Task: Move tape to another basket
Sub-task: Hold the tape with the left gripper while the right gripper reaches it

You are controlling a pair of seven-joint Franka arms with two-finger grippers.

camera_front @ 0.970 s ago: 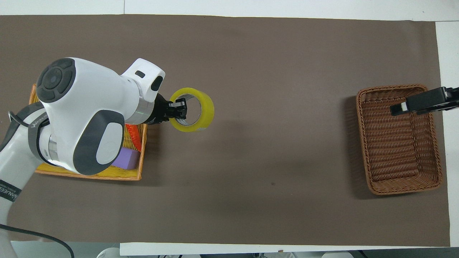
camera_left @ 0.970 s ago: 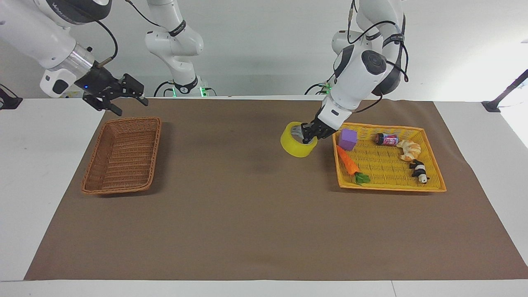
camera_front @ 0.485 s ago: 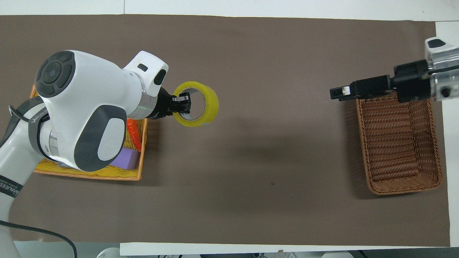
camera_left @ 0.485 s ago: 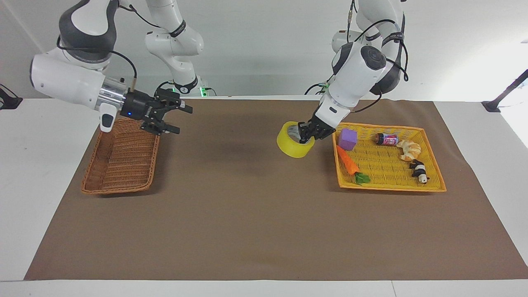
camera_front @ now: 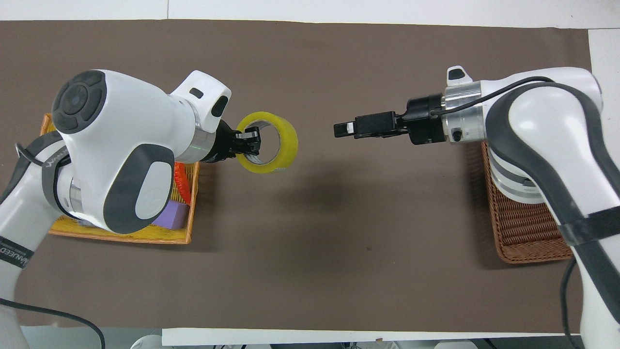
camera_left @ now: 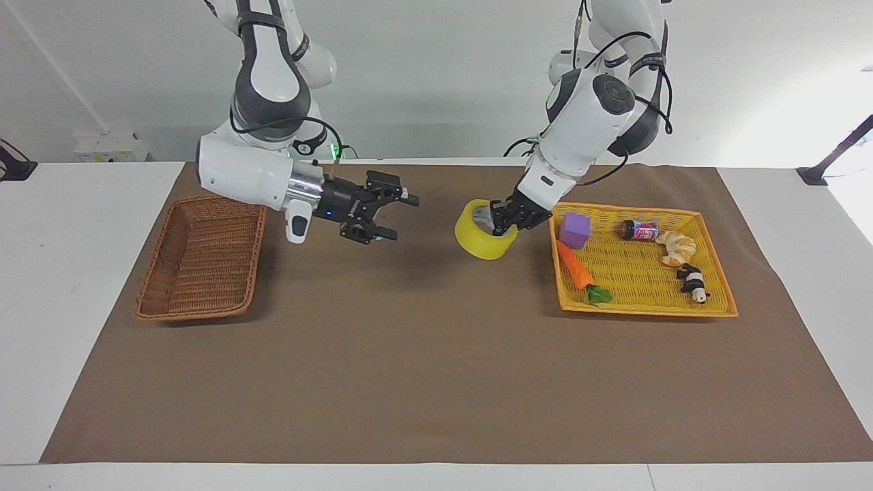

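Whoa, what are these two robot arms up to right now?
The left end effector holds a roll of yellow tape by its rim, lifted above the brown mat beside the yellow tray. The right end effector, fingers open, is stretched out toward the tape, apparently to take it. The brown wicker basket at the right arm's end is empty.

Little can be read. In the overhead view, the left arm (camera_front: 29, 213) carries a dark band with white letters near the bottom edge, only partly legible, ending in "NUEE" or similar. The small can (camera_left: 640, 230) in the yellow tray (camera_left: 709, 310) has a printed label, too small to read.
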